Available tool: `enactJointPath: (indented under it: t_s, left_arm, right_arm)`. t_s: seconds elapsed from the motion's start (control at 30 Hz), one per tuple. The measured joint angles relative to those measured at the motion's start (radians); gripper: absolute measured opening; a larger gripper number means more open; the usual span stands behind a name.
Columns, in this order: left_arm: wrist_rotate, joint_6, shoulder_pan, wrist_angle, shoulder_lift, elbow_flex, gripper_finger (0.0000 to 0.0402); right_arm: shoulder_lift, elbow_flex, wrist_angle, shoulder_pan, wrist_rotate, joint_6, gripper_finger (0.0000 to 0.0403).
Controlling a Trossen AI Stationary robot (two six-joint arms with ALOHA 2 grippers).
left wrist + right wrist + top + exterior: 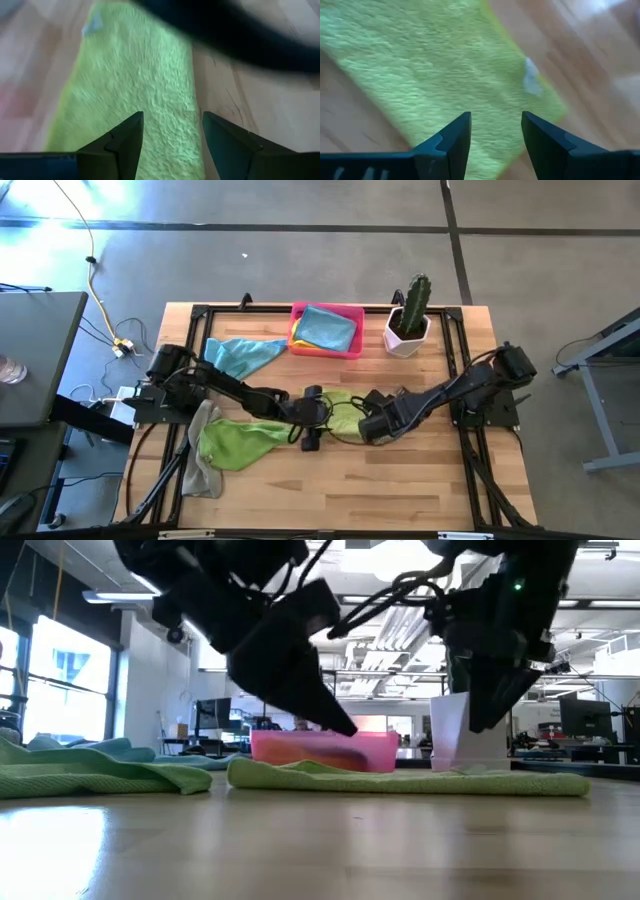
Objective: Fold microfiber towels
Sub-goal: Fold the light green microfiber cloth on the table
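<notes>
Pincers (172,145) (495,145) open over green towel (340,412), cactus (414,302) behind

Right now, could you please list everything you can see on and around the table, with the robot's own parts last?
Lime green towel: one, folded into a strip, table centre, under both grippers.
Second lime green towel: one, rumpled, front left.
Grey towel: one, partly under that rumpled green towel.
Light blue towel: one, loose, back left.
Pink tray: one, back centre, holding a folded light blue towel on a yellow one.
Cactus: one, green, in a white pot, back right.
Table: one, light wood.
Left gripper: dark, open, over the central towel.
Right gripper: dark, open, over the same towel.
</notes>
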Motion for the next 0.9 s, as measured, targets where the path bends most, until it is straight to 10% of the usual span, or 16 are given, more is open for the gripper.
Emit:
enactJointPath:
  t_s: [0.9]
  left_arm:
    - [-0.004, 0.028, 0.164, -0.394, -0.005, 0.019, 0.0195]
  right_arm:
    - [0.040, -0.202, 0.295, 0.090, -0.050, 0.236, 0.0169]
